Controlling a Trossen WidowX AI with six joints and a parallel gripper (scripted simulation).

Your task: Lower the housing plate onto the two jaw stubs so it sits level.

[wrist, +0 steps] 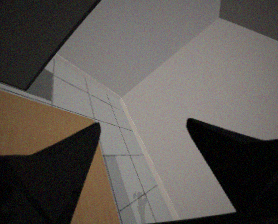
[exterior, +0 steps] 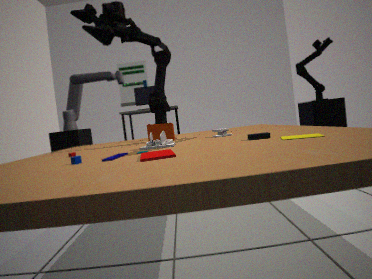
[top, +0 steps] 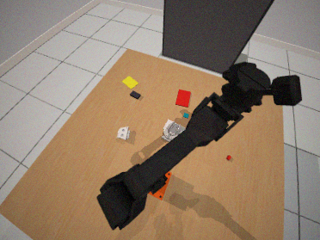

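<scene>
Nearby, red block (top: 183, 98) (exterior: 158, 155) beside teal piece (top: 186, 115) (exterior: 143, 152).

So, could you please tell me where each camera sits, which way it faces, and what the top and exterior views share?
Top: high above the wooden table, angled down; the arm crosses it.
Exterior: low beyond the table's edge, looking across toward the arm's base; arm and open gripper show.
Wrist: on the arm, facing floor and walls past both fingers.
Top and exterior share the red plate.

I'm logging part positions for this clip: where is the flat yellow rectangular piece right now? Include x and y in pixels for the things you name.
In the top view, the flat yellow rectangular piece (top: 130, 82) (exterior: 302, 137) lies toward the table's upper left, just above the small black block (top: 135, 95) (exterior: 259, 136).
</scene>
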